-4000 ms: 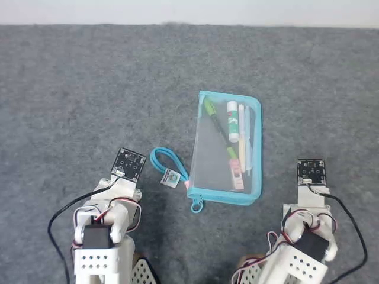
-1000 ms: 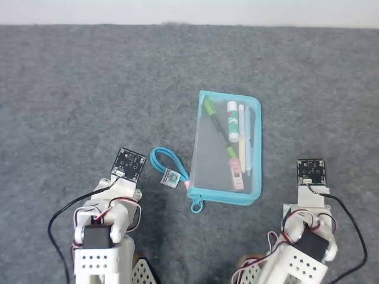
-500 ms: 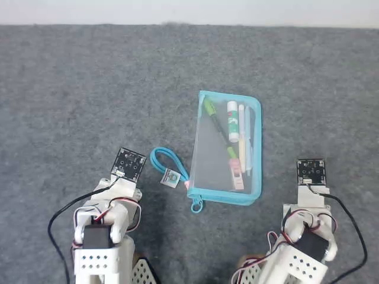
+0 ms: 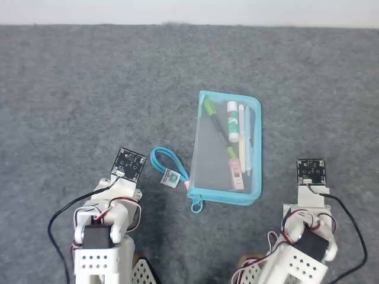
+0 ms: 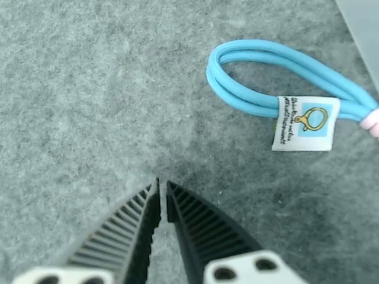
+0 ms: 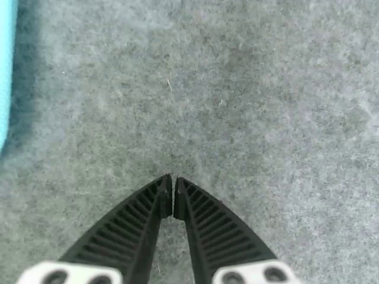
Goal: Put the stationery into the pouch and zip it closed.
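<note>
Left fingers and right fingers are both pressed together on nothing. The left pair hangs over bare bench near the strap, and the right pair over bench to the near right of the pouch, each clear of the work. The pouch lies flat between the arms with the stationery inside and the zip pull at its near-left corner, so the task is judged complete, which would account for the stand-off.

My high camera looks down at a slant over the grey mat, arms at its near edge. Both wrist cameras hang close above it, sighting along the left gripper and right gripper. The left view shares the blue strap with the overhead.
</note>
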